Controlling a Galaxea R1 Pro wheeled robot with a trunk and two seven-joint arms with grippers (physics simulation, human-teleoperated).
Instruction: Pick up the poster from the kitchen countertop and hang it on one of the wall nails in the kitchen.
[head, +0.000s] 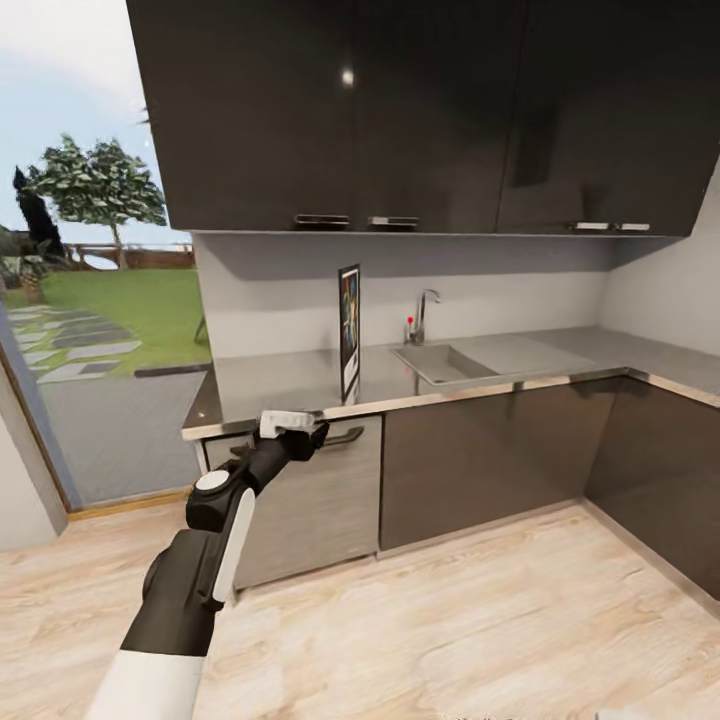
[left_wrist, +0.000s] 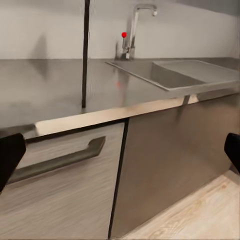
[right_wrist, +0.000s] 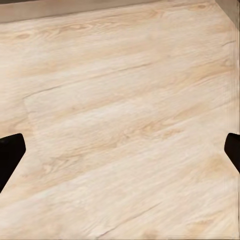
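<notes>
Two tools are in play. The left tool (head: 300, 428) is raised in front of the counter's (head: 280, 375) front edge, its fingers (left_wrist: 10, 155) spread wide with nothing between them; it faces the drawer handle (left_wrist: 60, 160) below the edge. The right tool (right_wrist: 120, 150) hangs over the wooden floor (right_wrist: 125, 100), also spread and empty.

Beyond the left tool, the poster (head: 348, 330) stands upright on the counter, near its front edge, seen nearly edge-on; the left wrist view shows it as a thin dark vertical line (left_wrist: 85, 55). The sink (head: 445, 362) and tap (head: 425, 312) lie further along, apart from it.

The poster looks thin, stiff and light, easily tipped by a nudge. A grip across its framed side edge, about mid-height, seems safest, with the fingers closing on the two flat faces.
</notes>
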